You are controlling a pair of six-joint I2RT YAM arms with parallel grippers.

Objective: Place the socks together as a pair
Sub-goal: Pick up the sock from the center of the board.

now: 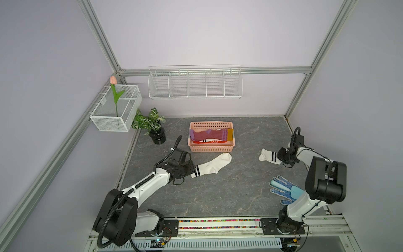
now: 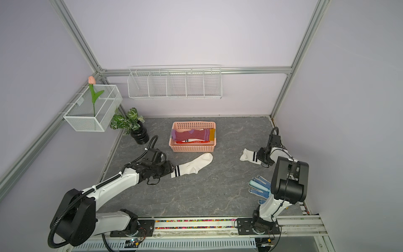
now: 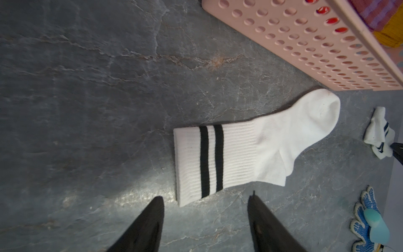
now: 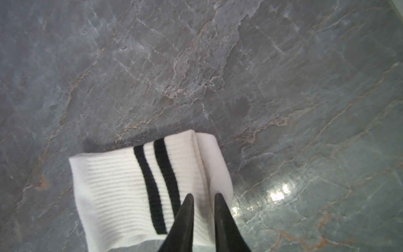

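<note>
My L gripper [image 3: 206, 196] gapes empty by flat sock [image 1: 212, 167], toe to 2 o'clock nr basket [image 1: 210, 150]; R gripper [image 4: 204, 195] hold unclear.

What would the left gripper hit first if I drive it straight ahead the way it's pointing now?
The striped cuff of the flat white sock, lying just ahead of the open left gripper. Its height over the table is unclear, so it may pass over the fabric.

Tabletop [image 3: 87, 87] is seen as veined grey stone w/ slight gloss; striped sock [image 3: 239, 157]: ribbed matt cloth; basket [image 3: 305, 43]: smooth perf. plastic.
</note>
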